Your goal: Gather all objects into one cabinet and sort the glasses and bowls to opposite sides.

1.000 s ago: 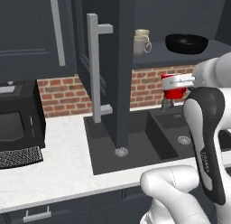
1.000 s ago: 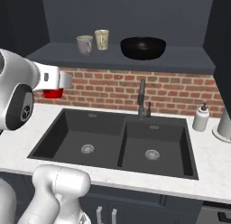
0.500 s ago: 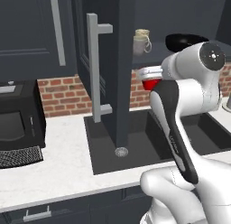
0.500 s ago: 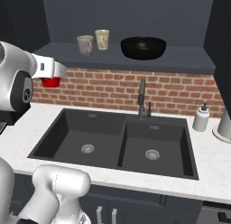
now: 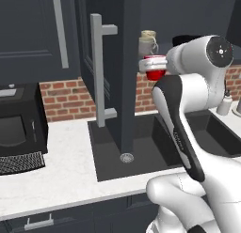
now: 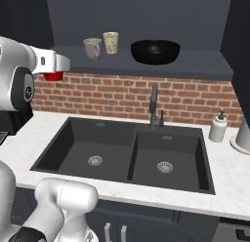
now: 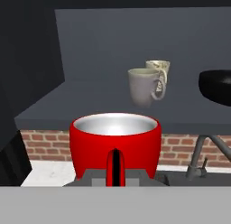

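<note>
My gripper (image 5: pixel 152 67) is shut on the small red cup (image 5: pixel 155 74), holding it upright in the air just below and left of the open cabinet's shelf (image 6: pixel 195 65). From the hand view the red cup (image 7: pixel 115 144) sits between my fingertips, hollow side up. Two pale mugs stand on the shelf's left part: a grey mug (image 6: pixel 92 48) and a patterned mug (image 6: pixel 111 42) behind it. To their right rests the wide black bowl (image 6: pixel 155 51). The tall cabinet door (image 5: pixel 113 86) with its bar handle (image 5: pixel 97 70) stands open left of the cup.
Below the shelf lies a dark double sink (image 6: pixel 127 153) with a faucet (image 6: pixel 154 107) against the brick wall. A soap dispenser (image 6: pixel 217 128) stands on the counter at right. A black microwave (image 5: pixel 14 128) sits on the counter at left.
The arm has carried the red cup leftward and then upward, closer to the shelf's left end. The mugs and the bowl have stayed put.
</note>
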Tool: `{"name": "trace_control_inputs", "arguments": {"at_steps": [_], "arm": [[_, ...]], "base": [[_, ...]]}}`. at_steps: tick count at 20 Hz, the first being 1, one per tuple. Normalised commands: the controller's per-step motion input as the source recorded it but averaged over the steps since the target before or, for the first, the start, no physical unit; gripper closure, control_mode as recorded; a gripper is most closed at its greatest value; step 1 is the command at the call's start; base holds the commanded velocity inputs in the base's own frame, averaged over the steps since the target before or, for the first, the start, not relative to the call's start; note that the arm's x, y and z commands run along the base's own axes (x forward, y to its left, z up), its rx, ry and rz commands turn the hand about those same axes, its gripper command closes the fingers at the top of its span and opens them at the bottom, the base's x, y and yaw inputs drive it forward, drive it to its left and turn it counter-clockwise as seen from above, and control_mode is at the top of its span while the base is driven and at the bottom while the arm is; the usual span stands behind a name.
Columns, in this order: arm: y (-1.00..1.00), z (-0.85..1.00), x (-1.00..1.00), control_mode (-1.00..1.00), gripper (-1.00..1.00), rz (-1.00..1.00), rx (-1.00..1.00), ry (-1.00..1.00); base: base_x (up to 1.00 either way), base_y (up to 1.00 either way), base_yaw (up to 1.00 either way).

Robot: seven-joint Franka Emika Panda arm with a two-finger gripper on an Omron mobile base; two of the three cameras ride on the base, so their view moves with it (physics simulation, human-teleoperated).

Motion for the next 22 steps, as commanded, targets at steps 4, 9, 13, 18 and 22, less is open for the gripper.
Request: {"name": "trace_control_inputs", "arguments": {"at_steps": [4,9,13,18,22], "arm": [[0.27,0.47,0.01,-1.00,1.00,0.00,0.00,-0.10],[0.37,0.28,0.15,-1.00,1.00,0.00,0.00,-0.06],[0.29,0.02,0.47,-1.00,1.00,0.00,0.00,0.00],[0.02,0.00,0.55,-1.00,1.00,0.01,0.00,0.00],[0.00,-0.05,0.62,-1.00,1.00,0.04,0.00,0.00]], "base": [[0.00,0.00,0.00],[0.00,0.00,0.00],[0.00,0.00,0.00],[0.00,0.00,0.00],[0.00,0.00,0.00]]}}
